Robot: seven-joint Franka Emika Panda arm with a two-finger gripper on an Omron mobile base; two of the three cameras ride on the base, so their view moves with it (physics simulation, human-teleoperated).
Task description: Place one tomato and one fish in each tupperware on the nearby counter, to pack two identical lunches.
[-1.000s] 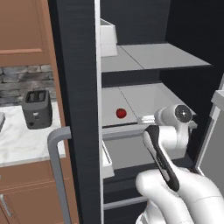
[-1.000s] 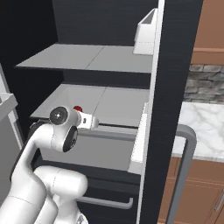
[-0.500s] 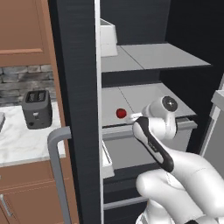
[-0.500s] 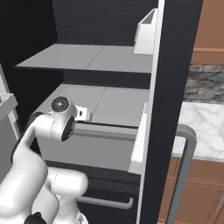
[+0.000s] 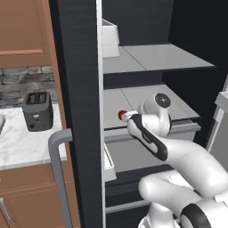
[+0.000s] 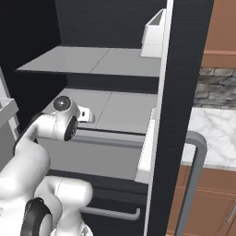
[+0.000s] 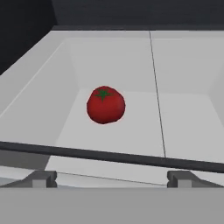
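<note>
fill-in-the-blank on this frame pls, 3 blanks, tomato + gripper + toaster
1. The tomato lies on a grey shelf inside the ____.
2. The gripper is ____, both fingertips short of the tomato.
3. The black toaster stands on the ____ counter.

Missing words: fridge; open; marble

1 tomato [image 7: 106,105] sits on the middle fridge shelf [image 5: 133,100], just ahead of the pincer [image 7: 111,178], with another shelf [image 5: 156,58] above it. A bin [image 5: 110,40] hangs on the inside of the open fridge door. Left of the fridge, a toaster [image 5: 38,111] stands on the worktop [image 5: 26,142].
</note>
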